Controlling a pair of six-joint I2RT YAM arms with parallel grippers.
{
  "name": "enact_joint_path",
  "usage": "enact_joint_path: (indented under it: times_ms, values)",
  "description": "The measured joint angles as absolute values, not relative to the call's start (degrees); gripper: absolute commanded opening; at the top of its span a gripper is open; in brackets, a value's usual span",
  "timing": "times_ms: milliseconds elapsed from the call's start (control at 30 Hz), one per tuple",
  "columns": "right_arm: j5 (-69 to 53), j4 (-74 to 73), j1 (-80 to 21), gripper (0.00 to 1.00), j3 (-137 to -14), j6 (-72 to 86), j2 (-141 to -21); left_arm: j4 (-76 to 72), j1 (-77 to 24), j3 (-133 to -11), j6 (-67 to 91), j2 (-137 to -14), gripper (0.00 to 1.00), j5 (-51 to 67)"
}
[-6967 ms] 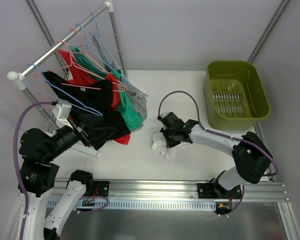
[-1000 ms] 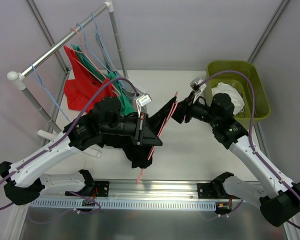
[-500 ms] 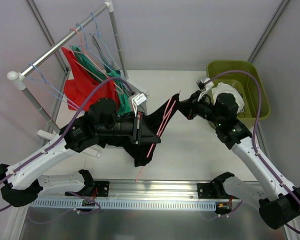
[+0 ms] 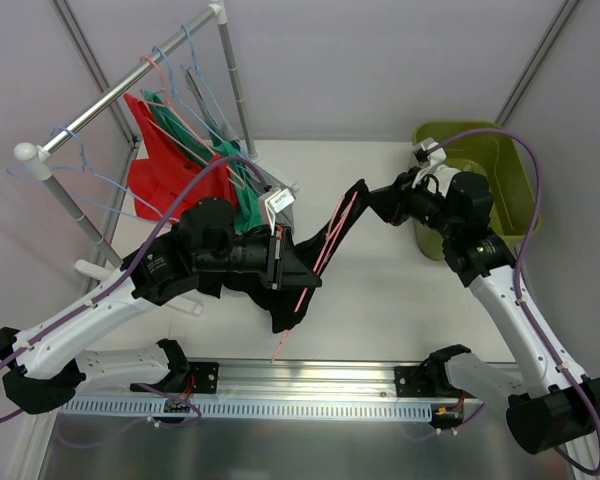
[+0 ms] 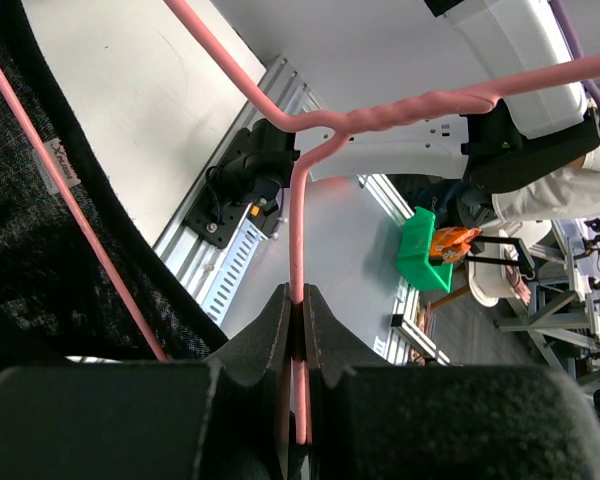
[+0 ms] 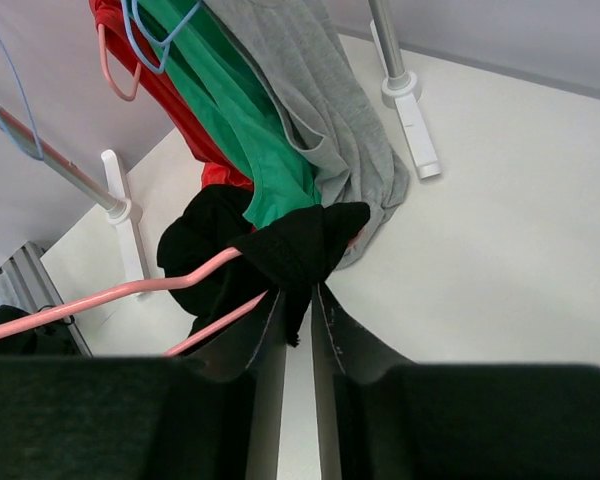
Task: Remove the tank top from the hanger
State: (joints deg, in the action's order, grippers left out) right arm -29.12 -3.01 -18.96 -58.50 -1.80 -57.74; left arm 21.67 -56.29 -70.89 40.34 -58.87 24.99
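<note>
Both arms hold the hanger and tank top aloft over the table.

The left arm stretches from its near-left base to mid-table, forearm roughly level, with the left gripper (image 5: pixel 300 300) clamped tight on the pink hanger's (image 5: pixel 298 215) wire stem just below the twisted neck. The black tank top (image 4: pixel 275 305) hangs on the hanger between the arms, above the table (image 4: pixel 400 300), its bulk sagging under the left gripper. The right arm rises from its near-right base, elbow high, and bends back leftward. The right gripper (image 6: pixel 298 300) pinches a bunch of the top's fabric at the hanger's far end, jaws nearly together. Beyond stand the rack (image 4: pixel 130 78) and green bin (image 4: pixel 505 185).
</note>
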Motion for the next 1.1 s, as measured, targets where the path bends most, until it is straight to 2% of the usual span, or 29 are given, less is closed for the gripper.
enact_joint_path:
  times_ms: [67, 300, 533, 700, 800, 933, 1100]
  values:
    - [-29.56, -3.18, -18.92, 0.01, -58.50, -1.89, -58.28, 21.65, -56.29, -70.89, 40.27, -58.87, 0.00, 24.99]
    - [-27.51, -3.92, -18.22, 0.00, -58.63, -1.39, -59.94, 21.67, -56.29, -70.89, 40.12, -58.94, 0.00, 25.32]
    - [-19.53, -6.33, -13.32, 0.00, -62.22, 1.69, -63.83, 21.15, -56.29, -70.91, 39.20, -61.06, 0.00, 29.45]
    - [-19.18, -7.44, -10.94, 0.00, -64.86, 2.57, -67.99, 21.82, -56.29, -74.00, 36.51, -64.27, 0.00, 31.07]
    - [-21.45, -7.86, -10.81, 0.00, -63.79, 3.31, -68.53, 22.33, -56.29, -79.79, 32.99, -65.58, 0.00, 29.85]
    - [-23.05, -9.43, -10.61, 0.00, -58.72, 4.84, -63.79, 20.71, -56.31, -92.55, 23.27, -68.49, 0.00, 22.39]
    - [-23.16, -16.36, -9.08, 0.01, -61.32, 5.19, -55.07, 14.90, -56.31, -112.49, 7.49, -79.75, 0.00, 12.49]
